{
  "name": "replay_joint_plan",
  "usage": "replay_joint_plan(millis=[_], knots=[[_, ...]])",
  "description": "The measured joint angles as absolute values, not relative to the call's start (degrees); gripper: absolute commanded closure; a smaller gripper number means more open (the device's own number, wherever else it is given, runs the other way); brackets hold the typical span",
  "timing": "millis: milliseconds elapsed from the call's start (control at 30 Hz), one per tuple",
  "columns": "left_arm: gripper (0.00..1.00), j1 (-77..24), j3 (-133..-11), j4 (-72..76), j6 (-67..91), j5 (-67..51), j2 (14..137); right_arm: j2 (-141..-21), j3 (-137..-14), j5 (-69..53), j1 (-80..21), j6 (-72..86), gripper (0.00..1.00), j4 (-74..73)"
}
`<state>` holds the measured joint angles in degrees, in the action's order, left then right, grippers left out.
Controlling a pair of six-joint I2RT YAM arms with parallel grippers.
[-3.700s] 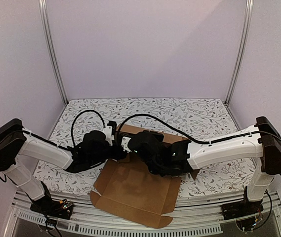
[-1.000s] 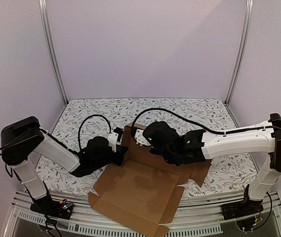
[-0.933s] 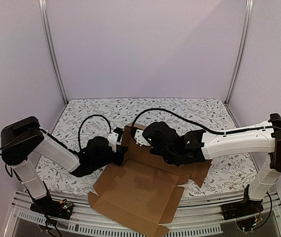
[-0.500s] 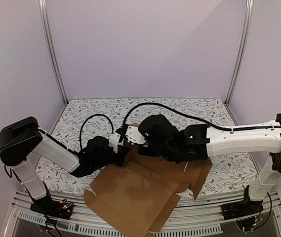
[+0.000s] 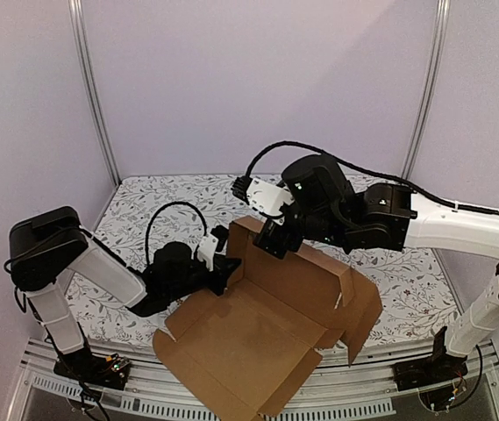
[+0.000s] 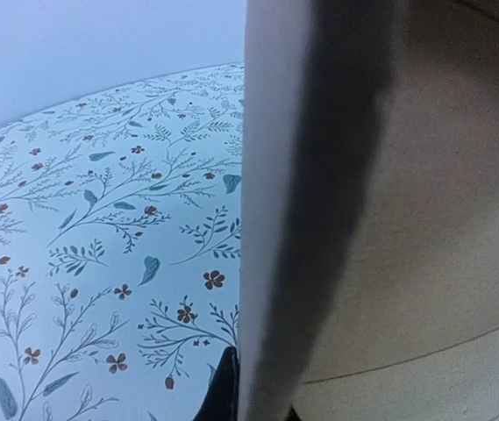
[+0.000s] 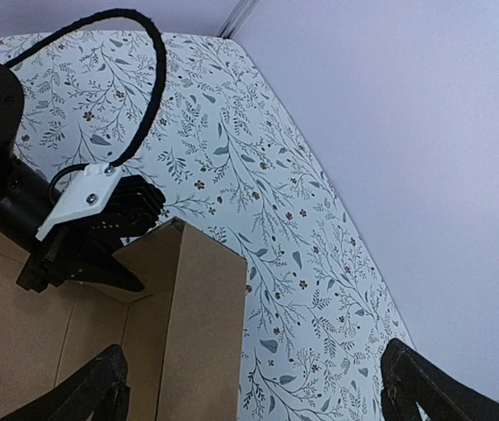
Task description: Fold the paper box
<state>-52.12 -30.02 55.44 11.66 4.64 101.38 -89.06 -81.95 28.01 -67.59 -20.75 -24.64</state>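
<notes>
The paper box [image 5: 267, 324] is lying half-formed on the floral worktop [image 5: 161, 202], towards the near side and about midway between the two arms. Its base panel is resting flat, with its near corner reaching out over the worktop's near edge. The far wall and the right-hand flap are standing up.

The left arm [image 5: 100, 267] is reaching in low from the left. Its jaws are clenching the upright flap at the box's far left corner. In the left wrist view the cardboard [image 6: 424, 219] is filling the right side, and its edge is running straight up the frame just beside a dark fingertip [image 6: 223, 390]. The flowered worktop [image 6: 100, 219] is showing to the left.

The right arm [image 5: 459, 228] is stretching in from the right, raised above the box. Its jaws are standing wide apart, released and grasping nothing, and hanging over that same far left corner. In the right wrist view its two fingers [image 7: 87, 395] are showing at the lower corners of the frame. The standing corner of the box [image 7: 196, 307] is lying below and between them, with the left arm's black and white jaws pinching the flap beside it. A black cable [image 7: 144, 88] is arching over the worktop [image 7: 275, 175].
</notes>
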Motion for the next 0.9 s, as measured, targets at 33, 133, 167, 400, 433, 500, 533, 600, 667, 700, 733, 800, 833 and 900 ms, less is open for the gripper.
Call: replay_joint_plan(millis=[33, 133, 167, 400, 433, 500, 533, 600, 667, 700, 733, 800, 833, 900], knots=[[1.0, -52.12, -30.17, 56.45, 11.25, 3.97, 102.08, -89.06, -82.06, 27.44, -66.76, -20.05, 0.01, -25.12], [1.0, -52.12, -30.35, 61.45, 9.67, 1.83, 105.21, -89.06, -82.3, 25.71, -64.53, -17.96, 0.05, -25.78], [1.0, -52.12, -30.35, 63.42, 9.23, 1.37, 106.41, -89.06, -82.41, 24.64, -63.59, -17.12, 0.09, -25.91], [1.0, -52.07, -30.48, 74.5, 5.39, -1.28, 115.74, -89.06, -83.09, 17.67, -58.65, -11.0, 0.5, -24.93], [1.0, -52.07, -30.85, 75.0, 5.28, -1.91, 116.29, -89.06, -83.09, 16.99, -58.26, -10.63, 0.61, -24.73], [1.0, -52.05, -31.77, 75.29, 5.06, -3.22, 117.05, -89.08, -83.09, 15.38, -57.28, -8.4, 0.78, -23.64], [1.0, -52.01, -32.29, 75.29, 4.95, -3.92, 117.36, -89.1, -83.09, 14.57, -56.9, -7.4, 0.85, -23.11], [1.0, -51.99, -32.97, 75.35, 4.82, -4.67, 117.58, -89.14, -83.02, 13.47, -56.47, -5.96, 0.95, -21.89], [1.0, -51.94, -33.5, 75.59, 4.67, -5.21, 117.78, -89.32, -82.74, 12.49, -56.21, -4.45, 1.0, -20.03], [1.0, -51.94, -33.71, 75.57, 4.62, -5.43, 117.82, -89.45, -82.5, 11.79, -56.18, -3.66, 1.0, -19.09], [1.0, -51.88, -33.85, 75.59, 4.58, -5.58, 117.84, -89.71, -82.24, 11.31, -56.16, -3.11, 1.0, -18.31], [1.0, -51.83, -34.2, 75.57, 4.51, -5.87, 117.89, -90.43, -81.87, 10.33, -56.16, -1.78, 1.0, -17.04], [1.0, -51.83, -34.35, 75.59, 4.49, -6.02, 117.89, -91.0, -81.62, 9.72, -56.16, -1.08, 1.0, -16.36], [1.0, -51.75, -34.54, 75.61, 4.49, -6.22, 117.89, -92.03, -81.03, 8.71, -56.18, 0.08, 1.0, -15.2]])
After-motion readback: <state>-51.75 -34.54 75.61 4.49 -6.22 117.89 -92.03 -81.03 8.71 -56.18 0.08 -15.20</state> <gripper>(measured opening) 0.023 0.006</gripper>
